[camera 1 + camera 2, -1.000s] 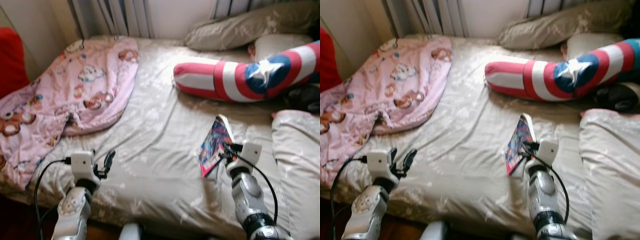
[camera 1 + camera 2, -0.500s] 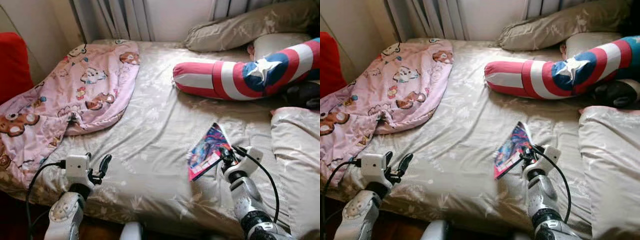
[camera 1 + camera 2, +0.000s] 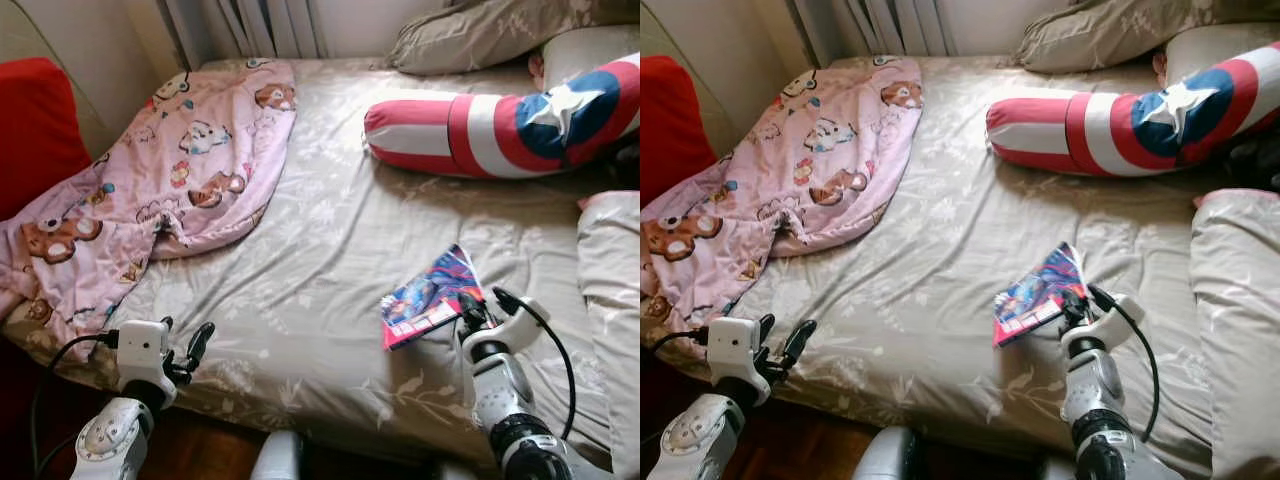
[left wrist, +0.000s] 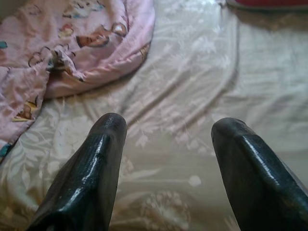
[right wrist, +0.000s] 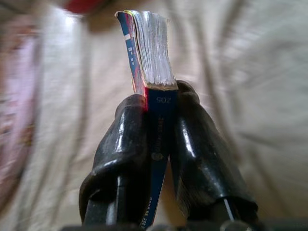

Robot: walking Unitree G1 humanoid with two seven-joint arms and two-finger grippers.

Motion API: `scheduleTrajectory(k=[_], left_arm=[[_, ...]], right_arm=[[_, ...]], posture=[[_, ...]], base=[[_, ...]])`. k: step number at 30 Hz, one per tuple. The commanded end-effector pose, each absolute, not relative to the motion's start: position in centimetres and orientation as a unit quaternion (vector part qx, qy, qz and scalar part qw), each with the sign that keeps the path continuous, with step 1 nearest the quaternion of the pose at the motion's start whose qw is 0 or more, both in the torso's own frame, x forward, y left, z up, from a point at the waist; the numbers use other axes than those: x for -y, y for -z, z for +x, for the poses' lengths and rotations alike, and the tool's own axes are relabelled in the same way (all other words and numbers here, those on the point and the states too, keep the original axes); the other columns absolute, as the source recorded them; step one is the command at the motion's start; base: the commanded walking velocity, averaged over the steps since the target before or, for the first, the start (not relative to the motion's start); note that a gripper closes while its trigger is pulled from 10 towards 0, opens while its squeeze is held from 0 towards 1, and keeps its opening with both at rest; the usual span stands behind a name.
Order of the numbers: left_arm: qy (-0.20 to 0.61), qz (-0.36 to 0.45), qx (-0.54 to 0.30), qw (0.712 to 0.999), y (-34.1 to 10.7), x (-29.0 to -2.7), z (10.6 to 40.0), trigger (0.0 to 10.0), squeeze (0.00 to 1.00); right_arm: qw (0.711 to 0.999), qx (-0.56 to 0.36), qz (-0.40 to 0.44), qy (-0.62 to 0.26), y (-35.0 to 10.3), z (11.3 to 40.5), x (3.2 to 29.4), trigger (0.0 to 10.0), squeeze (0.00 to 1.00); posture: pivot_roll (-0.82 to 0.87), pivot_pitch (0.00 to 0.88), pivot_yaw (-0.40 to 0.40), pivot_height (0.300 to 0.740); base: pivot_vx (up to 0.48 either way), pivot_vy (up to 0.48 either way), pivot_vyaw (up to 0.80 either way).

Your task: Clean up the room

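A colourful paperback book (image 3: 432, 297) is held just above the beige bed sheet (image 3: 320, 250), towards the bed's front right. My right gripper (image 3: 467, 315) is shut on the book's near edge; in the right wrist view the book (image 5: 149, 72) is clamped between both black fingers (image 5: 120, 154). My left gripper (image 3: 190, 350) hangs open over the front left edge of the bed, its two fingers (image 4: 91, 173) spread wide above the sheet with nothing between them.
A pink cartoon-print blanket (image 3: 160, 190) lies crumpled on the bed's left side. A red, white and blue star bolster (image 3: 490, 135) and beige pillows (image 3: 480, 30) lie at the back right. A folded beige duvet (image 3: 610, 290) is at the right. A red cushion (image 3: 35, 125) stands at far left.
The camera has tipped down, so more of the bed's front edge now shows. The book has tipped from standing upright to a slant in my right gripper. The left gripper stays open.
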State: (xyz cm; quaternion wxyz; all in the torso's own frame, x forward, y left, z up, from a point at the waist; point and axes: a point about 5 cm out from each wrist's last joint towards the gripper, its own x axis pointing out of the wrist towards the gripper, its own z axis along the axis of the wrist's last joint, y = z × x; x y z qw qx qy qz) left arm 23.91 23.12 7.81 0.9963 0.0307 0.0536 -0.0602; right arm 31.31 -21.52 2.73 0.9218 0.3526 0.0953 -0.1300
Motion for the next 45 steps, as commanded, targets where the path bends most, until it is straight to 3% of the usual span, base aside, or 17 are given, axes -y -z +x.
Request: scheduleTrajectory(k=[1,14,31,36,38,39,40,41,45], left_arm=[[0.068,0.044,-0.074,0.994,-7.7,-23.5,22.9,10.0,0.00],[0.069,0.048,-0.107,0.991,-7.6,-23.7,20.2,10.0,0.00],[0.073,0.048,-0.120,0.989,-7.8,-23.3,19.6,10.0,0.00],[0.073,0.045,-0.122,0.989,-7.7,-23.0,19.6,10.0,0.00],[0.074,0.044,-0.122,0.989,-7.7,-22.9,19.6,10.0,0.00],[0.074,0.044,-0.122,0.989,-7.7,-22.9,19.6,10.0,0.00],[0.075,0.044,-0.122,0.989,-7.6,-22.9,19.6,10.0,0.00],[0.075,0.044,-0.122,0.989,-7.6,-22.9,19.7,10.0,0.00],[0.074,0.043,-0.121,0.989,-7.7,-22.9,19.8,10.0,0.00]], right_arm=[[0.908,-0.118,0.369,0.161,-1.6,30.4,21.8,10.0,0.00],[0.899,-0.171,0.348,0.202,0.4,28.5,22.3,10.0,0.00],[0.827,-0.168,0.433,0.316,2.6,25.9,22.8,10.0,0.00],[0.830,-0.172,0.428,0.314,2.6,25.8,22.9,10.0,0.00],[0.833,-0.176,0.423,0.310,2.6,25.8,22.9,10.0,0.34],[0.834,-0.177,0.422,0.310,2.6,25.8,22.9,10.0,0.71],[0.834,-0.177,0.420,0.310,2.6,25.8,22.9,10.0,0.71],[0.834,-0.178,0.420,0.311,2.6,25.8,23.0,10.0,0.82],[0.832,-0.181,0.417,0.317,2.6,25.8,23.2,10.0,0.85]], posture=[[0.24,0.229,0.149,0.658],[0.25,0.303,0.159,0.658],[0.25,0.315,0.159,0.658],[0.24,0.318,0.157,0.658],[0.24,0.318,0.157,0.658],[0.24,0.318,0.157,0.658],[0.24,0.318,0.157,0.658],[0.24,0.318,0.157,0.658],[0.24,0.317,0.154,0.658]], base=[[0.000,0.000,0.00],[0.000,0.000,0.00],[0.000,0.000,0.00],[0.000,0.000,0.00],[0.000,0.000,0.00],[0.000,0.000,0.00],[0.000,0.000,0.00],[0.000,0.000,0.00],[0.000,0.000,0.00]])
